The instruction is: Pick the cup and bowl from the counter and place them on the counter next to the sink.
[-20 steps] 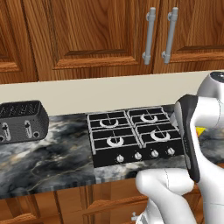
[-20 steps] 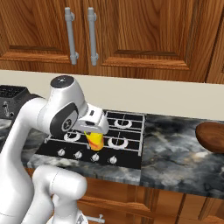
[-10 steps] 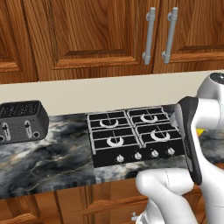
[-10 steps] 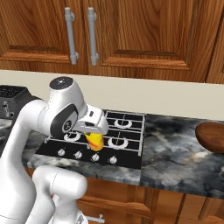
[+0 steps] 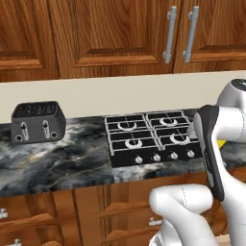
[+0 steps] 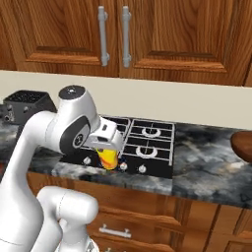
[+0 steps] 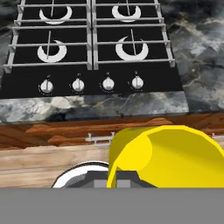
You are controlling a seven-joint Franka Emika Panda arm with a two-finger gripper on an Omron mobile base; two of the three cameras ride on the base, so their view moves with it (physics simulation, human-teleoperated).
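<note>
My gripper is shut on the small yellow cup, holding it in the air over the floor in front of the counter. In the hand view the cup looms large at the bottom right, its rim between the fingertips. A sliver of the cup peeks out behind the arm in the left base view. The reddish-brown bowl rests on the dark marble counter at the far right edge, well apart from the gripper. The sink is out of view.
A black gas stove with four burners and a row of knobs lies ahead of the gripper. A black toaster stands on the counter to the left. Wooden cabinets hang above, and drawers sit below the counter.
The whole scene has slid slightly to the right in both base views, so the camera has moved left. The cup stays in the shut gripper.
</note>
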